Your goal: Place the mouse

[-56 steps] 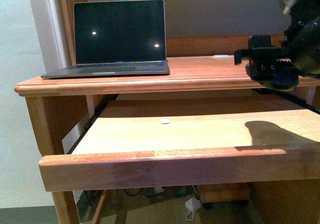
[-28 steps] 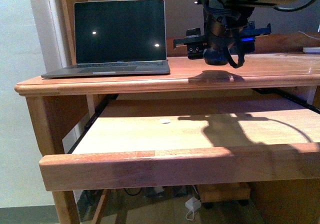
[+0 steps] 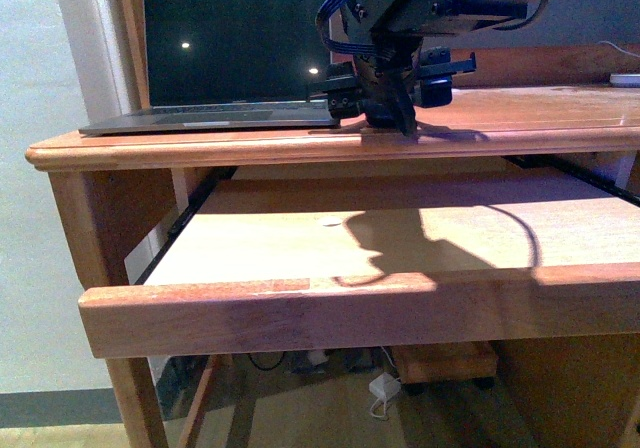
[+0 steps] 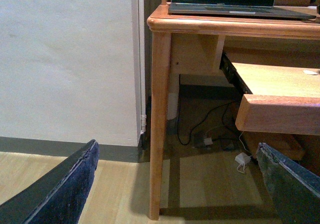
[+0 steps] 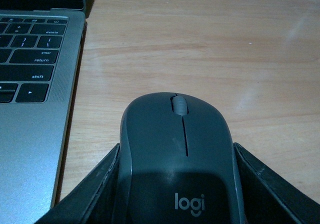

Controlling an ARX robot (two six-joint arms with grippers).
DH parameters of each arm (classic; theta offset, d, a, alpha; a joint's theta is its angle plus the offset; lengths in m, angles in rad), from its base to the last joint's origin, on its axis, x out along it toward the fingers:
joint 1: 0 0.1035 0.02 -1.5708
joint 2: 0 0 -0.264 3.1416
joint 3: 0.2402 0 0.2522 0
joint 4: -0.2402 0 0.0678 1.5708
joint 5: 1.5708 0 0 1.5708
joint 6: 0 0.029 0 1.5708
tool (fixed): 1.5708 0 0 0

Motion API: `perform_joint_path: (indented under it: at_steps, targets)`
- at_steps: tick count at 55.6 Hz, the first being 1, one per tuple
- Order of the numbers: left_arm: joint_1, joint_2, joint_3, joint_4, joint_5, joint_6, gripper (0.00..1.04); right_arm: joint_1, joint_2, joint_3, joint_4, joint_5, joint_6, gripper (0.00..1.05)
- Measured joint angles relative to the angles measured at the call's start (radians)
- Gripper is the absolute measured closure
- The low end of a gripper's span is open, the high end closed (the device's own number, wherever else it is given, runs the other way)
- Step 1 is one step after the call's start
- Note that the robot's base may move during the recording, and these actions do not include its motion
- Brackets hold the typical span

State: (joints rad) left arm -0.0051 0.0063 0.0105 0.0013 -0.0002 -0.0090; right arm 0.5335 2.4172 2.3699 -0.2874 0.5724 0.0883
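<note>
Desk-height front, floor-low left wrist, close overhead right wrist; laptop (image 3: 235, 53) shared.

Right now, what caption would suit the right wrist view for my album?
Right end effector gripping a grey Logi mouse beside the laptop on the wooden desk.

Place: you're looking at a home office or study | Evidence: wooden desk (image 3: 200, 150) with pull-out shelf (image 3: 280, 253), open laptop (image 3: 235, 53) and mouse (image 5: 177, 154) on top | Room: plain wall (image 4: 65, 59) with dark skirting (image 4: 50, 145), pale wood floor (image 4: 115, 189), loose cables (image 4: 200, 131) and charger (image 4: 243, 160) under the desk
</note>
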Motion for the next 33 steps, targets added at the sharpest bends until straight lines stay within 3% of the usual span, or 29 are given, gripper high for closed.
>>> perform_joint_path:
  at_steps: [13, 20, 33]
  targets:
    - [0.0, 0.0, 0.0, 0.0, 0.0, 0.0, 0.08, -0.002, -0.012, -0.074, 0.124, -0.04, 0.019, 0.06]
    - [0.0, 0.0, 0.0, 0.0, 0.0, 0.0, 0.08, -0.017, -0.078, -0.199, 0.23, -0.094, 0.02, 0.07]
    - [0.0, 0.0, 0.0, 0.0, 0.0, 0.0, 0.08, -0.132, -0.547, -0.797, 0.639, -0.33, 0.018, 0.07]
